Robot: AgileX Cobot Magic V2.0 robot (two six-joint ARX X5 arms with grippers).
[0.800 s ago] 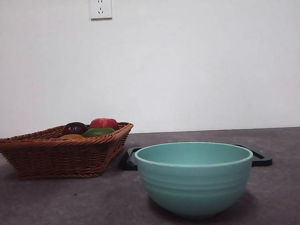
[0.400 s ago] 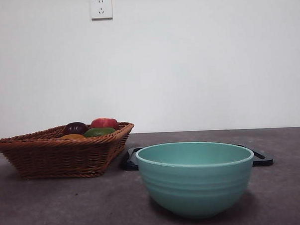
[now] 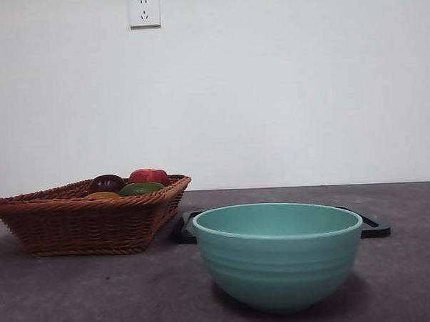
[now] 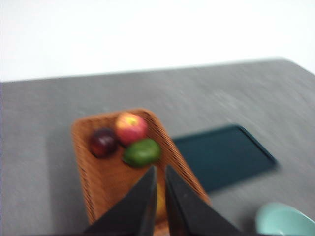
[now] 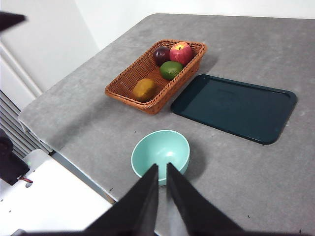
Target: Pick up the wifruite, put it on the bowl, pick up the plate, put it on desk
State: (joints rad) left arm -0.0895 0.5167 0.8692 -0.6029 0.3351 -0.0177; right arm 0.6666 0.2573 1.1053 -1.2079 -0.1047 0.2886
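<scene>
I see the desk (image 5: 256, 182) as a broad grey surface carrying every other item. The dark teal tray (image 5: 235, 107) lies flat on it; in the front view it sits behind the bowl (image 3: 279, 254), apart from it. The wicker basket (image 5: 129, 84) stands on the left, with its near corner just beside the tray's left edge. The bowl is nearest the front camera, upright, with nothing visible inside it in the right wrist view.

Four fruits lie in the basket. The red apple (image 5: 181, 52), the green fruit (image 5: 171, 69) and the dark purple fruit (image 5: 161, 54) cluster at the far end. The wifruite (image 5: 144, 89) lies alone at the near end, close to the basket wall; in the front view the rim hides most of it.

I read the left gripper (image 4: 158, 169) as held back short of the basket, jaws nearly closed with a thin gap, gripping nothing. The right gripper (image 5: 162, 168) sits high, back short of the bowl, likewise narrowly parted and empty.

A white wall socket (image 3: 144, 10) carries small marking I cannot read.
</scene>
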